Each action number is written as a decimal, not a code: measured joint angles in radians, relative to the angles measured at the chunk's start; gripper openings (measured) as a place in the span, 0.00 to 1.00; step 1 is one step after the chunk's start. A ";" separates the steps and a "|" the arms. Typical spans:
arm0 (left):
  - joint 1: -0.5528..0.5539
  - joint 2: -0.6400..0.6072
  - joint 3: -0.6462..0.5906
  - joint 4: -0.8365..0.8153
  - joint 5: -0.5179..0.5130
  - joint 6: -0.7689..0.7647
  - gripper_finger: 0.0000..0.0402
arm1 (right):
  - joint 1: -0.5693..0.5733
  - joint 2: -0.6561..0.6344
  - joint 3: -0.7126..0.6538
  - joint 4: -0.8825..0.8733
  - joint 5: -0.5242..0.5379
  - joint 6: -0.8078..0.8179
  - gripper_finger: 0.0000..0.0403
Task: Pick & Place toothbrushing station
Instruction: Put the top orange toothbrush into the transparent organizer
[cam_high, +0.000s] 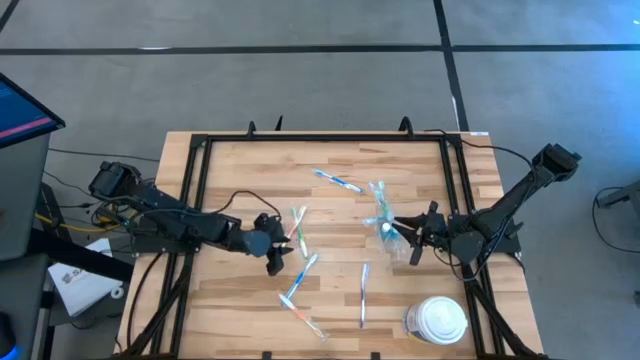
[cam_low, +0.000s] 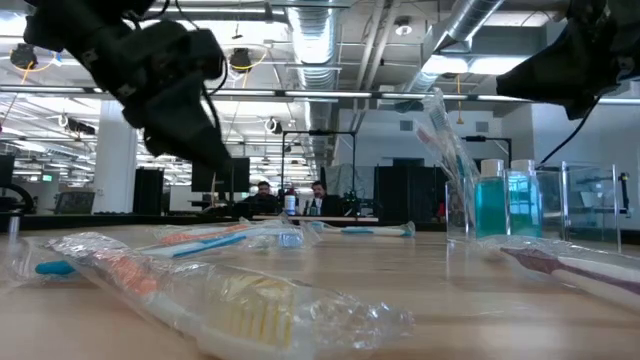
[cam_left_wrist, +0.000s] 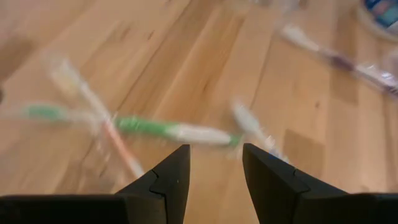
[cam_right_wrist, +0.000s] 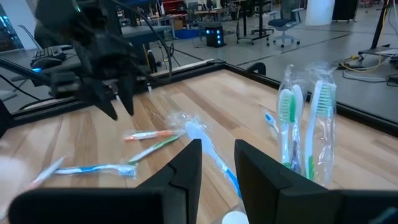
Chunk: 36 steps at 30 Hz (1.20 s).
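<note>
Left hand (cam_high: 275, 250) spread, hovering over green toothbrush (cam_left_wrist: 168, 129) (blurred), right hand (cam_high: 412, 238) partly open near blue toothbrush (cam_right_wrist: 211, 155).

Bare table (cam_high: 240, 170) fills the upper left of the high view, so I can pass there. Wrapped toothbrushes (cam_high: 300, 280) clutter the centre, the clear cup (cam_high: 392, 238) blocks centre right, the white lidded container (cam_high: 437, 320) lower right.
</note>
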 joint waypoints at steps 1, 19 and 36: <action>0.009 0.000 0.000 -0.021 0.014 -0.009 0.36 | 0.000 0.000 0.003 -0.002 0.000 0.000 0.21; 0.166 0.035 0.000 -0.162 0.202 -0.117 0.36 | -0.001 0.091 0.111 -0.005 -0.019 -0.105 0.22; 0.167 0.146 0.000 -0.122 0.280 -0.186 0.06 | -0.003 0.125 0.142 -0.003 -0.016 -0.143 0.22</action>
